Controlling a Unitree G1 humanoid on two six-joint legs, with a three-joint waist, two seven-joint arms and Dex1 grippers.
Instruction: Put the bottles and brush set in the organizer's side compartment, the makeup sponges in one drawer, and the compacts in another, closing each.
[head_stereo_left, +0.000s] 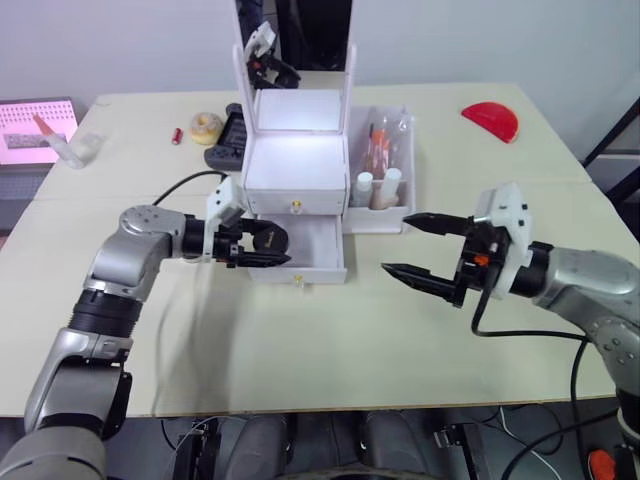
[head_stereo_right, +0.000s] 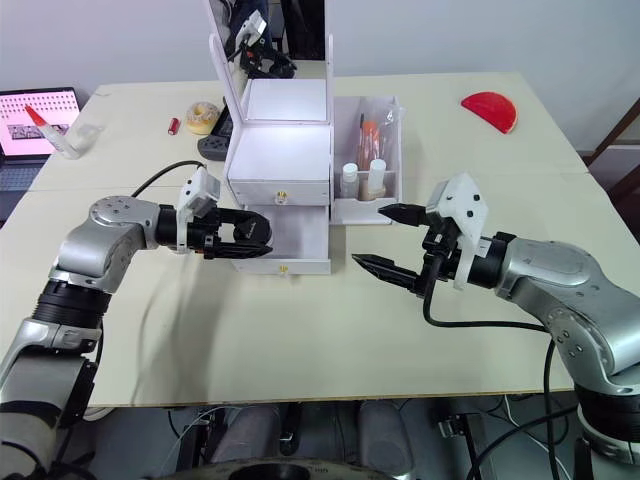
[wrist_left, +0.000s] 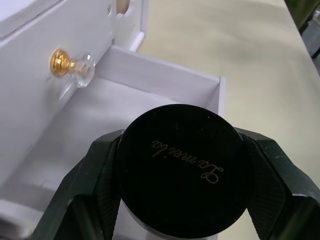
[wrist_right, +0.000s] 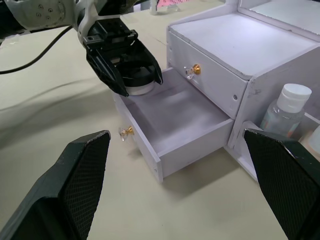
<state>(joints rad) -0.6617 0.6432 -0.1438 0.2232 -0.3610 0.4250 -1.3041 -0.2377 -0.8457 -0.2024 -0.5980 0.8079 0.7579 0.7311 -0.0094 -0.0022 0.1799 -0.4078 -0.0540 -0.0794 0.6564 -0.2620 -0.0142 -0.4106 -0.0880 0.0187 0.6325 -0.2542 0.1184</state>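
Holding the black compact (wrist_left: 182, 167) by its rim, my left gripper (head_stereo_left: 252, 246) has both fingers pressed on opposite edges, poised over the open lower drawer (wrist_right: 175, 125) of the white organizer (head_stereo_left: 297, 165). It looks rigid, light and glossy, so likely slippery; the rim seems the safest hold. My right gripper (head_stereo_left: 425, 250) hangs spread and empty, right of the drawer.

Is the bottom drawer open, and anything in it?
Open: the lower drawer is pulled out, its floor bare. The left gripper holds a black compact above it.
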